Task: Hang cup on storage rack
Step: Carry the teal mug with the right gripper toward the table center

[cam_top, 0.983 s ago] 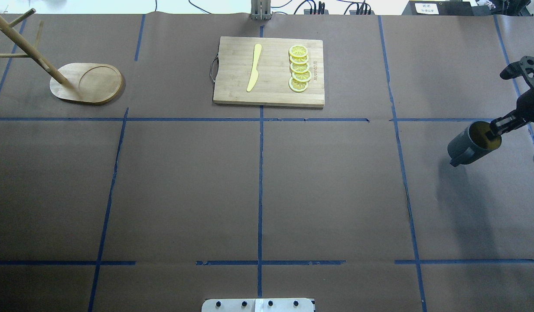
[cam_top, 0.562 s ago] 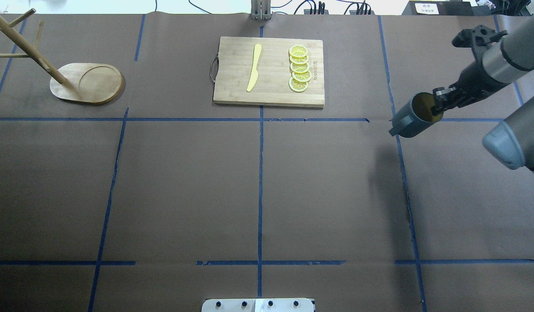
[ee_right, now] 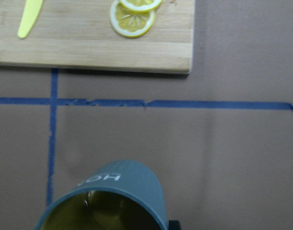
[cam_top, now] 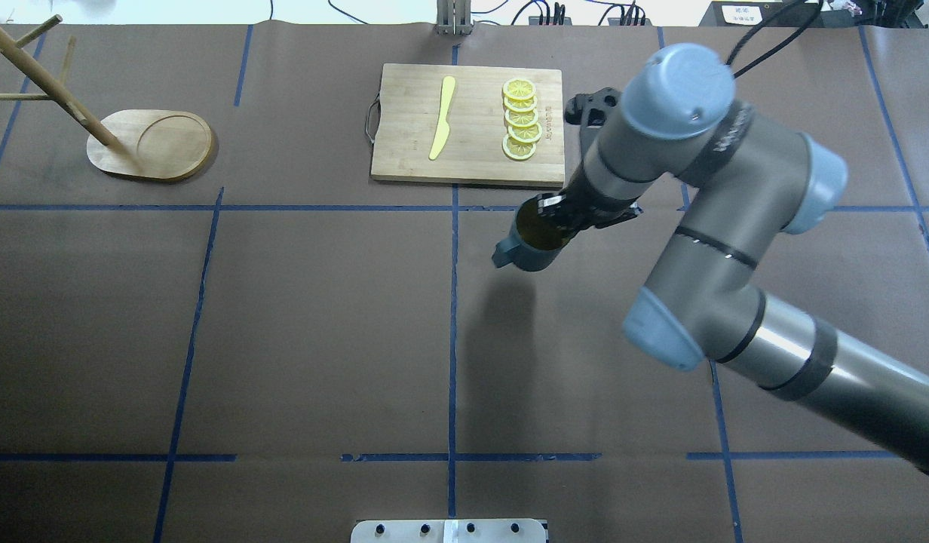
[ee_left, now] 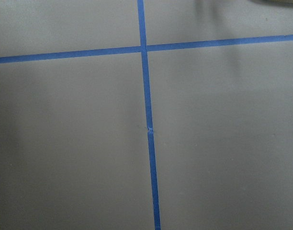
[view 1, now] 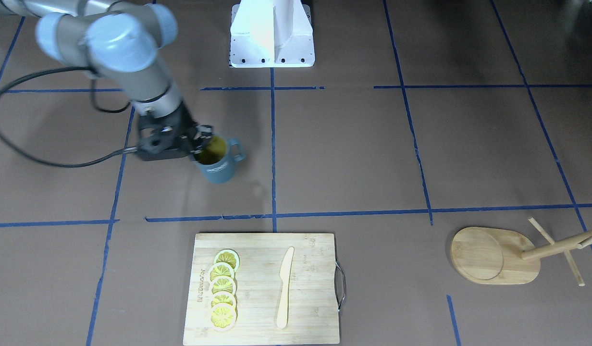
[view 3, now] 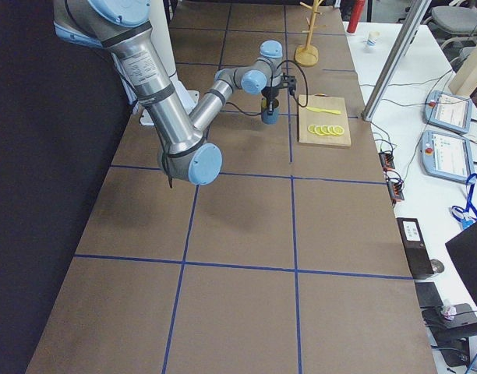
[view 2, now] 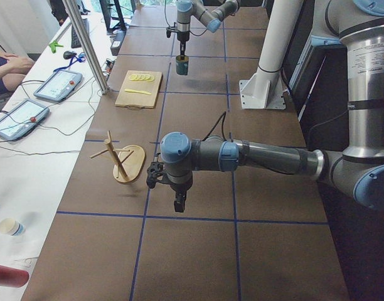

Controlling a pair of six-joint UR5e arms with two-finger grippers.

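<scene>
My right gripper (cam_top: pixel 553 220) is shut on the rim of the dark blue-grey cup (cam_top: pixel 536 245), with one finger inside its yellow interior. The cup (view 1: pixel 218 166) hangs upright above the table near the centre line, its handle toward the rack's side. In the right wrist view the cup (ee_right: pixel 118 190) shows its "HOME" lettering. The wooden storage rack (cam_top: pixel 149 143) stands at the far left, with no cup on its pegs. It is far from the cup. My left gripper (view 2: pixel 178 204) shows only in the exterior left view, high over the table near the rack (view 2: pixel 120 164); I cannot tell whether it is open or closed.
A bamboo cutting board (cam_top: pixel 404 128) with lemon slices (cam_top: pixel 522 121) and a yellow knife (cam_top: pixel 442 117) lies just beyond the cup. Blue tape lines divide the brown table. Tablets and a person's arm lie on the side desk (view 2: pixel 29 106).
My right arm has carried the cup leftward from the table's right edge to near the centre, just in front of the cutting board. The rack has not moved.
</scene>
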